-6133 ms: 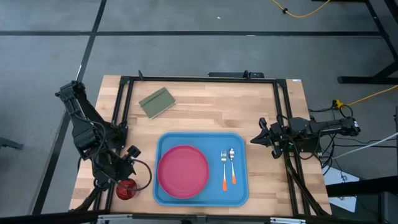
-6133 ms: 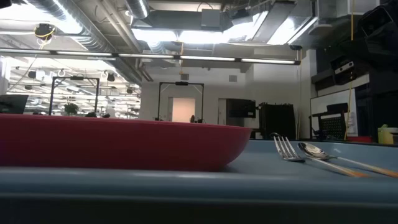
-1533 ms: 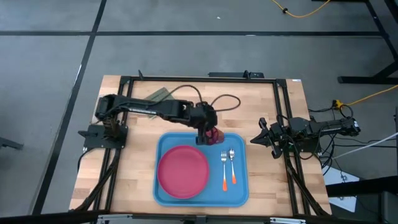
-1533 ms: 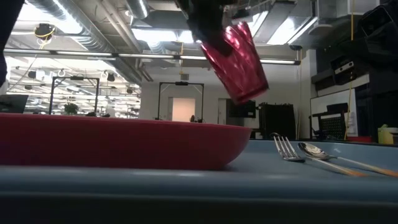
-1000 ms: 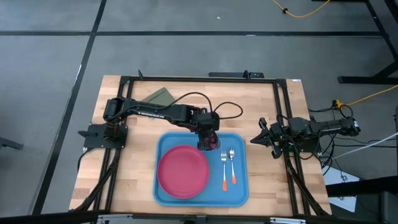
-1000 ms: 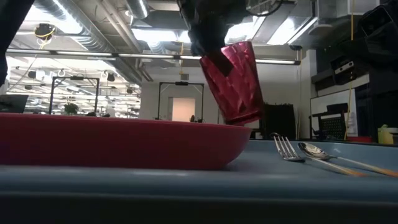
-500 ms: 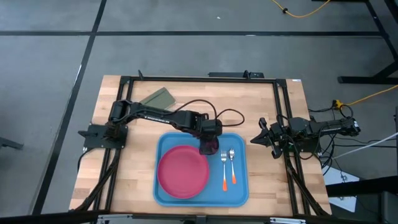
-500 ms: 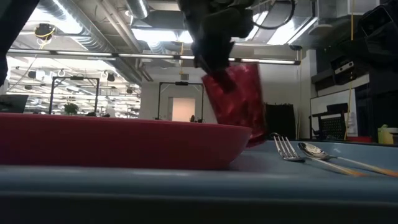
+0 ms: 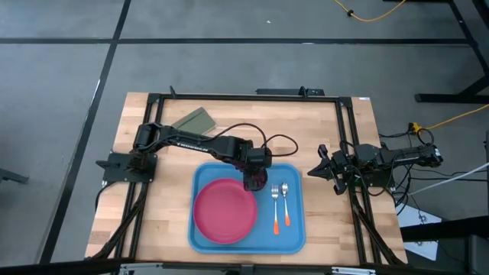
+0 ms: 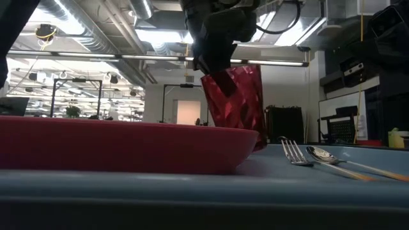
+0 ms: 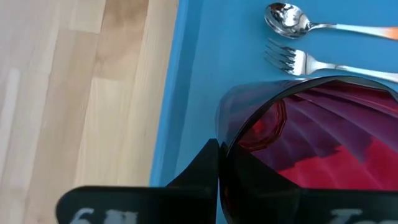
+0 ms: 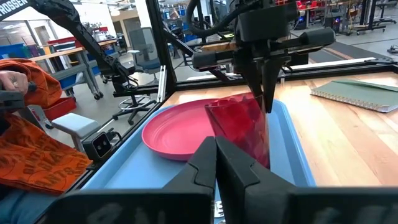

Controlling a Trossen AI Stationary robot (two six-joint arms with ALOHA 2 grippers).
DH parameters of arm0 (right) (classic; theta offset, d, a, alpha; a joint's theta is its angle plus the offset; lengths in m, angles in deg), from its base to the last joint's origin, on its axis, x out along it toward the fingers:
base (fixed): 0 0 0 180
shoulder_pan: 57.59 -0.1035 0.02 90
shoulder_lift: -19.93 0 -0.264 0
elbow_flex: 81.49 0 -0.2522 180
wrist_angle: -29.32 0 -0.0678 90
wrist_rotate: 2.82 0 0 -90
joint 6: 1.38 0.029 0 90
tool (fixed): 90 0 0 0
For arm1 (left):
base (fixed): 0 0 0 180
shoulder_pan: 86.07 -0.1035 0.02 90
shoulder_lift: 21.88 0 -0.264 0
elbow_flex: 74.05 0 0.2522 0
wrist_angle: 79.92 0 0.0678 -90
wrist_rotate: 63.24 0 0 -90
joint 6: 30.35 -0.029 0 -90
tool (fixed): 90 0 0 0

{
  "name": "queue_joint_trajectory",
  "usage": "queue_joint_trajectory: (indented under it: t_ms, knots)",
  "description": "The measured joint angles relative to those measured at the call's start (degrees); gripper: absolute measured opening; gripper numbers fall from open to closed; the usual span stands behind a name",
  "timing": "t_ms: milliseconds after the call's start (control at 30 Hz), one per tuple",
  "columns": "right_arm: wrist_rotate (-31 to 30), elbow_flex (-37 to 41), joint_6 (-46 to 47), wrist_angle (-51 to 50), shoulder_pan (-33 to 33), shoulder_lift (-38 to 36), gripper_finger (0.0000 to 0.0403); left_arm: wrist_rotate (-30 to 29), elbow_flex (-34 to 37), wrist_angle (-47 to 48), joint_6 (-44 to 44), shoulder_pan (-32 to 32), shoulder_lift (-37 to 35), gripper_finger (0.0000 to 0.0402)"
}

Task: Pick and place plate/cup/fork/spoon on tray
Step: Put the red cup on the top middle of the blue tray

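The dark red cup (image 10: 235, 105) stands mouth up, slightly tilted, over the far part of the blue tray (image 9: 294, 238), between the pink-red plate (image 9: 225, 210) and the fork (image 9: 275, 209). My left gripper (image 12: 267, 101) is shut on it from above. The orange-handled spoon (image 9: 285, 200) lies on the tray floor beside the orange-handled fork. The plate rests flat on the tray's left half. My right gripper (image 9: 311, 172) waits shut at the table's right edge. My left gripper holds the cup by its rim (image 11: 219, 138), on the side toward the table's far edge. One finger (image 11: 202, 169) is outside the wall and the other seems to be inside. The fingers point down. The cup's base is down at the tray floor, where the plate hides it.
An olive-green spiral notebook (image 9: 195, 120) lies at the table's far left. Bare tray floor (image 9: 252, 233) remains near the tray's front edge. Black frame rails (image 9: 149, 130) run along the table's sides. A person's orange sleeve (image 12: 25, 155) shows beyond the table.
My left gripper has come down with the cup toward the tray floor and a little toward the near edge. The cup, which hung tilted above the plate's rim, has sunk behind that rim and turned closer to upright.
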Motion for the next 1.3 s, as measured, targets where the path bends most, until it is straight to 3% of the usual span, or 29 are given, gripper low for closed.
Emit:
queue_joint_trajectory:
  t_ms: [533, 1300]
  knots:
    - [0.0, 0.0, 0.0, 0.0, 0.0, 0.0, 0.0008, 0.0, 0.0, -1.1, -0.4, 0.5, 0.4, 0.0032]
    - [0.0, 0.0, 0.0, 0.0, 0.0, 0.0, 0.0008, -0.2, 0.0, -1.8, -0.3, 0.4, 0.4, 0.0030]
